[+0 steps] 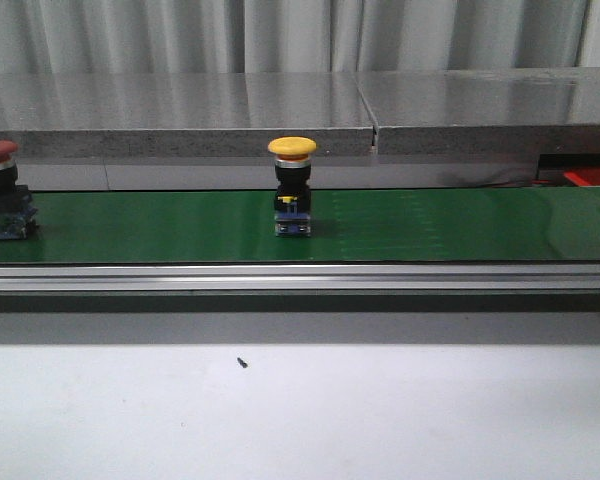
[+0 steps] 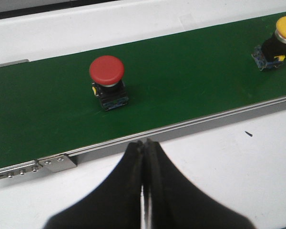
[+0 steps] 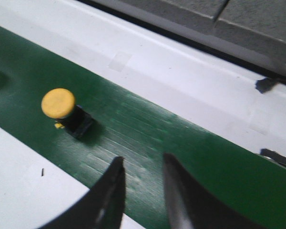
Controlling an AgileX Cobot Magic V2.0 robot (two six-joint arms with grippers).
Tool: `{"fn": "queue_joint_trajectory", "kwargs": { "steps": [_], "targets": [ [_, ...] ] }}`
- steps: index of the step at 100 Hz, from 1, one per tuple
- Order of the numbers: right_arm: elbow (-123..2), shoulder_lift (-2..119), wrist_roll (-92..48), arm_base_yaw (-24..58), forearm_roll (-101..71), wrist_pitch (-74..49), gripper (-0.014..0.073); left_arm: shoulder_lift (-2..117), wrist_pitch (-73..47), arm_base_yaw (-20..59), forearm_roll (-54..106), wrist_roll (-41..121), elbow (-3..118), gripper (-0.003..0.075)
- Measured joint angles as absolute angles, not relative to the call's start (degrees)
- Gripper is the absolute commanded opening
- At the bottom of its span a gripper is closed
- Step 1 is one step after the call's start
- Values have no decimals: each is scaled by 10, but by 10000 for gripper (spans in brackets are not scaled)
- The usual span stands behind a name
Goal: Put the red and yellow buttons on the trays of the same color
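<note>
A yellow button (image 1: 292, 186) stands upright on the green conveyor belt (image 1: 430, 225) near the middle; it also shows as the yellow button (image 3: 62, 107) and the yellow button (image 2: 279, 40). A red button (image 1: 0, 190) stands on the belt at the far left, seen closer as the red button (image 2: 107, 81). My left gripper (image 2: 146, 143) is shut and empty over the white table, just short of the belt's rail. My right gripper (image 3: 142, 162) is open above the belt, to one side of the yellow button, with nothing between its fingers. No trays show.
An aluminium rail (image 1: 300, 277) borders the belt's near edge, with white tabletop (image 1: 300, 410) in front and a small dark speck (image 1: 242, 362) on it. A grey ledge (image 1: 180, 110) runs behind the belt. Something red (image 1: 592, 177) sits at the far right.
</note>
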State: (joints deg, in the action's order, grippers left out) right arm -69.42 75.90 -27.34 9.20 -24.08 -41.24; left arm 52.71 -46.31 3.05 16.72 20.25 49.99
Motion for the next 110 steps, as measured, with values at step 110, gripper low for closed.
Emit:
{"fn": "queue_joint_trajectory", "kwargs": {
  "steps": [110],
  "targets": [
    [-933,1054,-193,160,-223,-567,591,525,-450,31,191,197,505,-19]
  ]
}}
